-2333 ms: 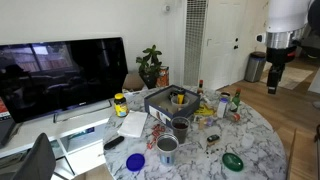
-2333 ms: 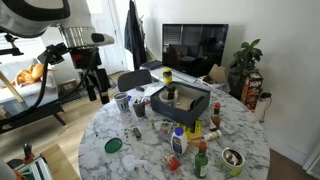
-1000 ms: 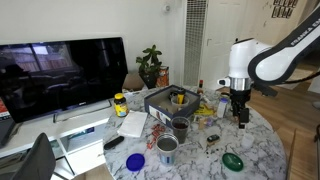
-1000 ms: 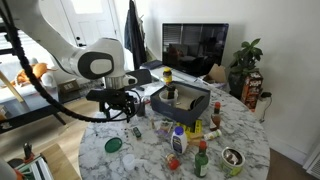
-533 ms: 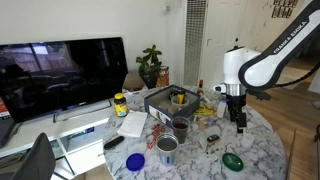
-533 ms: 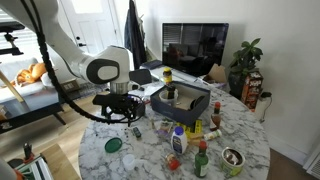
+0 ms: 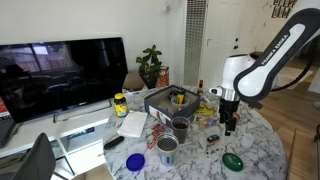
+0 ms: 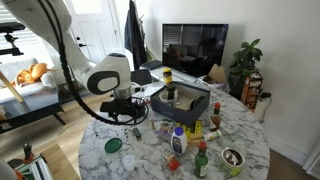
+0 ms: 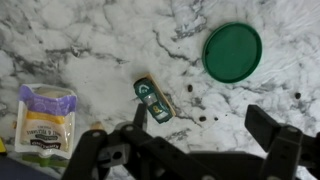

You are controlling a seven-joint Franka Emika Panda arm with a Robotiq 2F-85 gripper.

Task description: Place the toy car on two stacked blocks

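Gripper [image 9: 188, 146] spread, empty | toy car [image 9: 153, 100] beneath, off-centre, long axis diagonal to jaws | you square up first

The round marble table [image 9: 90, 40] is white with grey veining and a few dark specks. The gripper [image 9: 198, 118] is black, on a white robot arm [image 7: 240, 75]. Close beside the gripper, the small toy car [image 9: 153, 100] is teal green with white markings. Farther out from the gripper, the flat round lid [image 9: 232, 51] is plain dark green. On the gripper's opposite side, the soft pouch [image 9: 45, 120] is purple with a yellow label panel. Well away from the gripper, the television screen [image 7: 60, 70] is black and the potted plant [image 7: 150, 63] is green.
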